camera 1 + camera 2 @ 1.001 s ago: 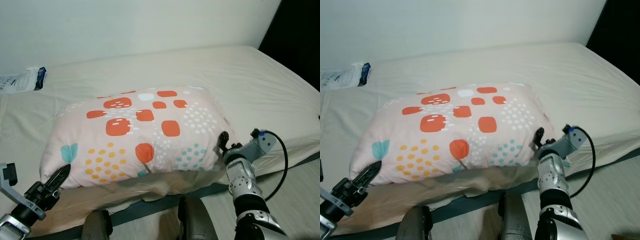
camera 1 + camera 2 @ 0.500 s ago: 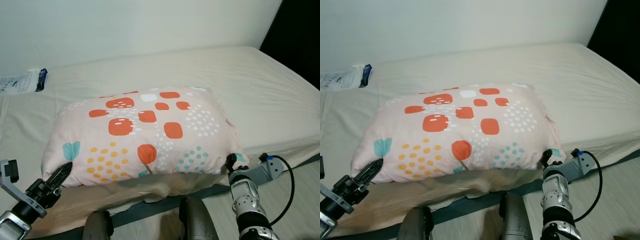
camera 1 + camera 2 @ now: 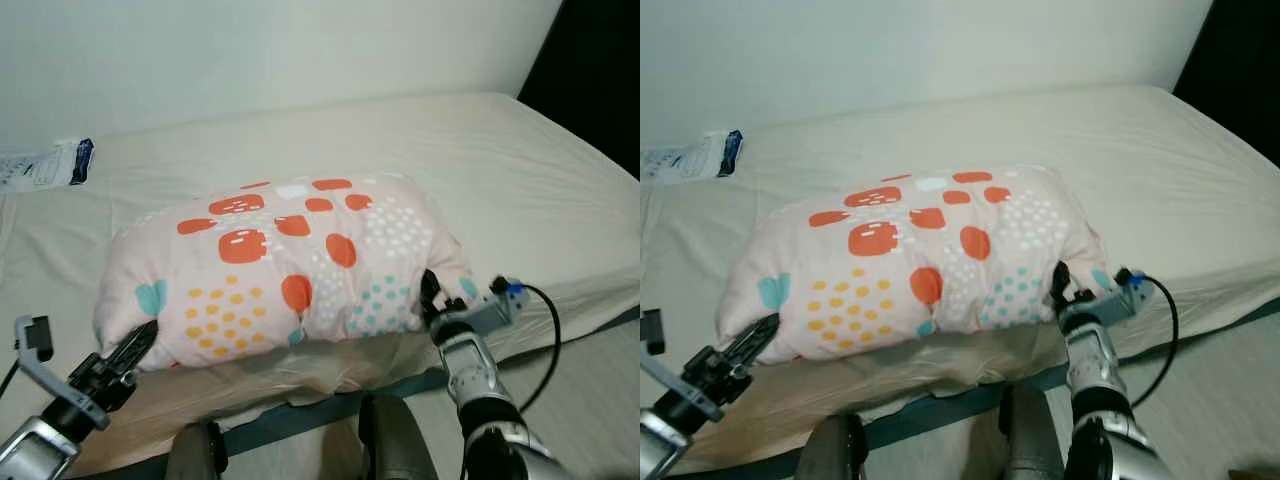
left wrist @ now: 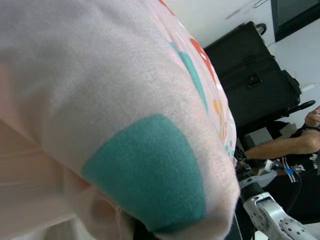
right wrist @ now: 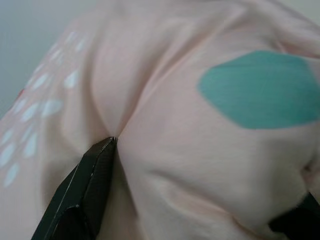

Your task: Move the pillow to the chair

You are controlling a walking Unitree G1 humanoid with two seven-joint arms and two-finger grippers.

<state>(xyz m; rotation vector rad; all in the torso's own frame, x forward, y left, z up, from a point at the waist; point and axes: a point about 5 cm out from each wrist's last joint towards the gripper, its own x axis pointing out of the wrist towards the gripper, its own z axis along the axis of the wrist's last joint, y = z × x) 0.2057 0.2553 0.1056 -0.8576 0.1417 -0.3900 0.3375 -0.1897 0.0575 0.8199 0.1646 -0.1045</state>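
A pink pillow (image 3: 290, 260) with orange, yellow, teal and white spots lies on the cream bed (image 3: 480, 150) near its front edge, bulging upward. My left gripper (image 3: 143, 338) touches the pillow's left end, its black fingers drawn together into one point. My right gripper (image 3: 428, 295) presses into the pillow's right end. In the right wrist view its fingers (image 5: 95, 170) stand wide apart, with a teal-spotted fold of the pillow (image 5: 210, 150) bulging between them. The left wrist view is close against the pillow (image 4: 125, 125).
A white and blue plastic package (image 3: 45, 165) lies at the bed's far left, by the wall. My own legs (image 3: 390, 440) stand against the bed's front edge. In the left wrist view a black suitcase (image 4: 250, 85) and a seated person (image 4: 285, 145) are beyond the pillow.
The pillow has been squeezed narrower and taller. My right gripper has moved left into the pillow's right end. My left gripper has pushed in slightly to the right.
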